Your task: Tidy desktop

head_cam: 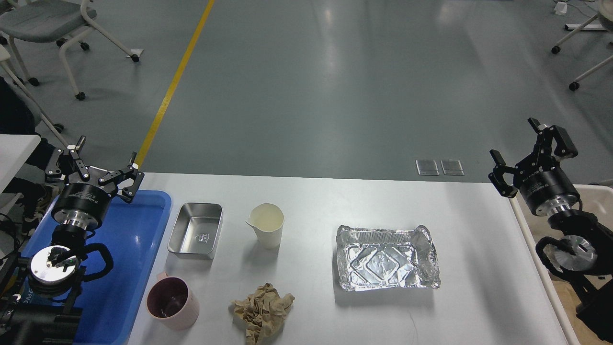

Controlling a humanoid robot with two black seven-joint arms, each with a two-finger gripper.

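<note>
The white desktop [469, 268] carries a steel rectangular box [195, 229], a cream paper cup [266, 224], a pink mug [171, 302], a crumpled brown paper ball [262, 311] and a foil tray [386, 258]. My left gripper [97, 161] is open and empty above the far end of the blue tray [129, 239]. My right gripper [529, 147] is open and empty above the desktop's right edge, by the beige bin [591, 199].
The blue tray lies along the desktop's left side under my left arm. The beige bin stands off the right edge under my right arm. Wheeled chairs [57, 28] stand on the floor beyond the table.
</note>
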